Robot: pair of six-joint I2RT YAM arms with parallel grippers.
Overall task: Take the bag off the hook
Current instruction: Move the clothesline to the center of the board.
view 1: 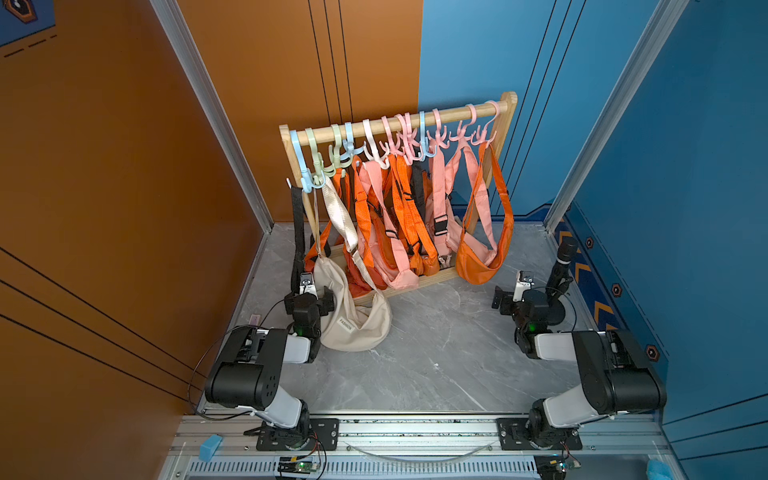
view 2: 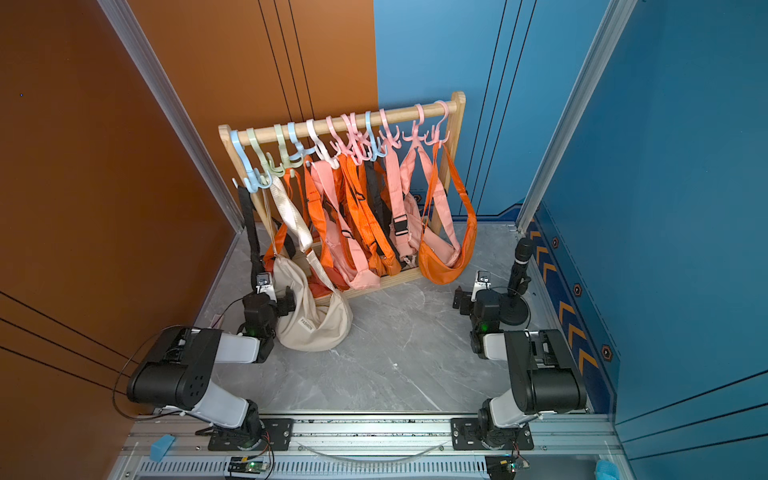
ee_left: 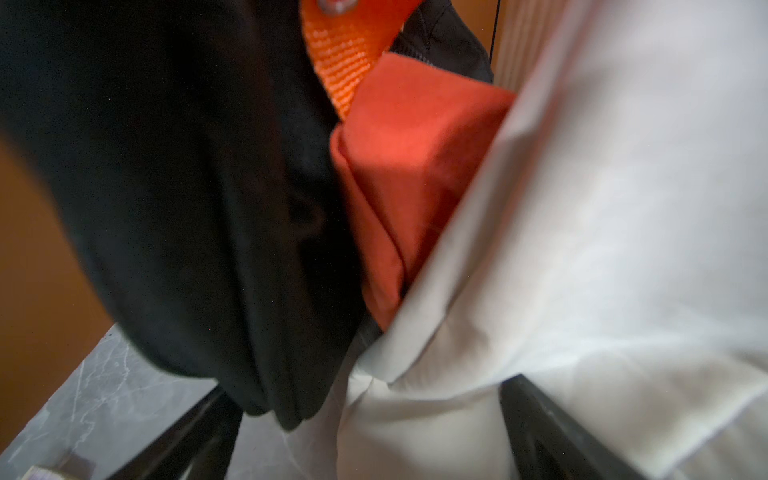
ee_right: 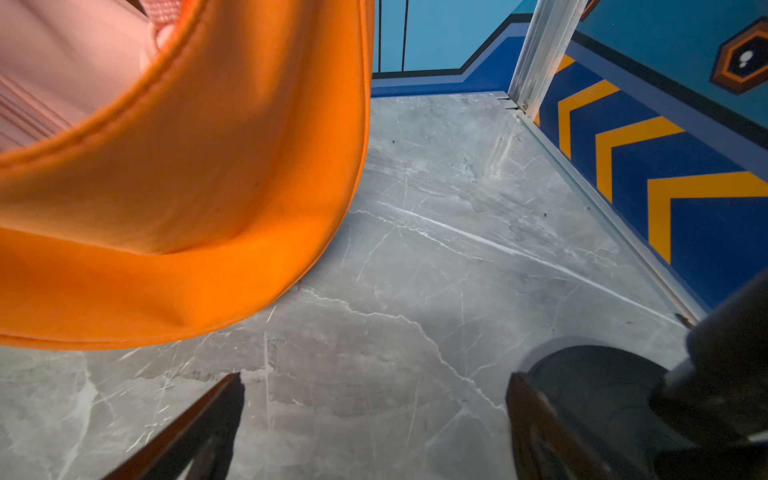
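**Left gripper** point(view 1: 309, 296): the jaws are spread wide and closed on nothing. In its wrist view the cream bag point(ee_left: 602, 228) presses against one finger point(ee_left: 552, 432), and a black bag point(ee_left: 166, 187) hangs over the other.

In both top views the cream bag's body sags onto the grey table point(view 1: 436, 353) just beside this gripper, on its inner side. A sewn label point(view 1: 345, 324) on it reads "FASHION". The bag's strap point(view 1: 340, 216) runs up and away from the gripper to a pale green hook point(view 1: 318, 166) near the end of the wooden rack point(view 1: 399, 121), so the bag is not yet off the hook.

**Right gripper** point(view 1: 517, 296): the jaws are equally wide and empty, low over the table. An orange bag point(view 1: 478, 266) hangs just ahead of it. A black microphone stand point(view 1: 561, 270) stands close on its outer side.
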